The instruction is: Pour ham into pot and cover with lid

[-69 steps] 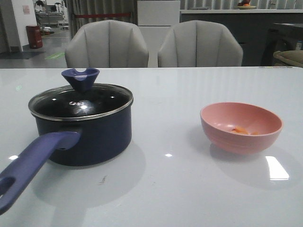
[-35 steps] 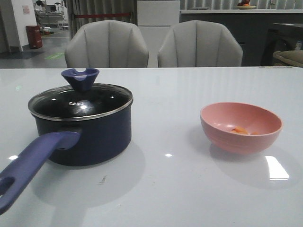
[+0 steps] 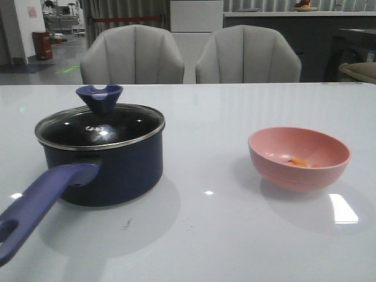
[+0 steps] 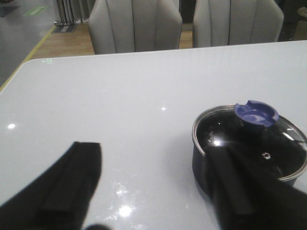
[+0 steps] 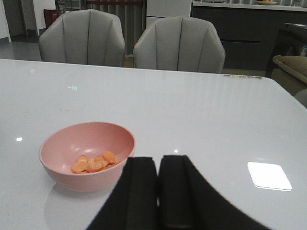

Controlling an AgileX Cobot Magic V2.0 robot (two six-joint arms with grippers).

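Table [image 3: 205,235] is glossy white, two grey chairs [image 3: 132,56] behind. Nothing has moved since earlier frames. Left gripper [image 4: 153,191] jaws wide; right gripper [image 5: 158,191] jaws closed, empty.

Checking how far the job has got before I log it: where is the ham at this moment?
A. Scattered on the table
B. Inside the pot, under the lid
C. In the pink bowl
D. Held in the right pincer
C: the orange-pink ham lies in the pink bowl, while the lid sits on the pot, and the right pincer is shut on nothing.
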